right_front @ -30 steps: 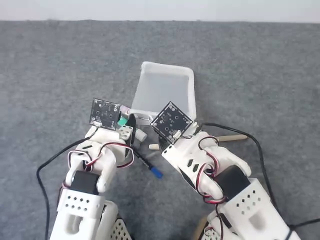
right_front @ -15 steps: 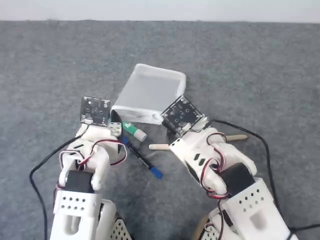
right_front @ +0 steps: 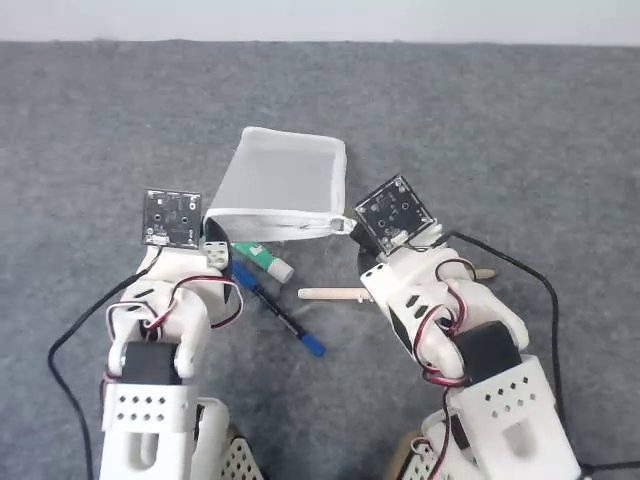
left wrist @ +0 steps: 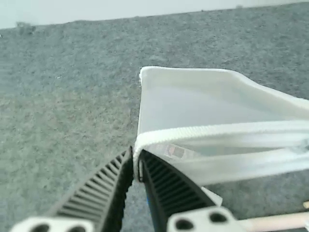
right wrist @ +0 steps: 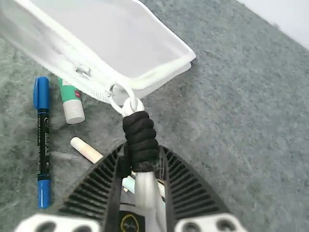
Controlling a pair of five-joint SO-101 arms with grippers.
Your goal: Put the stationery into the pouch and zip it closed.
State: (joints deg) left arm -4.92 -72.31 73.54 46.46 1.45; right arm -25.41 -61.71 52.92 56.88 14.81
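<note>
The white mesh pouch (right_front: 282,180) lies on the grey carpet with its mouth edge stretched between the two arms. My left gripper (left wrist: 136,160) is shut on the pouch's corner at the end of the zip (right_front: 213,230). At the opposite end, my right gripper (right wrist: 141,151) is shut on the black cord zip pull (right wrist: 139,129), also seen from above (right_front: 352,232). A green glue stick (right_front: 262,260), a blue pen (right_front: 277,311) and a wooden stick (right_front: 333,293) lie on the carpet just in front of the pouch, between the arms.
Grey carpet (right_front: 520,130) covers the whole table, with open room behind and beside the pouch. Black cables (right_front: 75,330) trail from both arms. The wooden stick's far end (right_front: 482,272) shows past the right arm.
The arms have spread apart. The pouch has swung left and turned, its mouth pulled taut and flat. The glue stick, pen and stick now lie uncovered between the arms.
</note>
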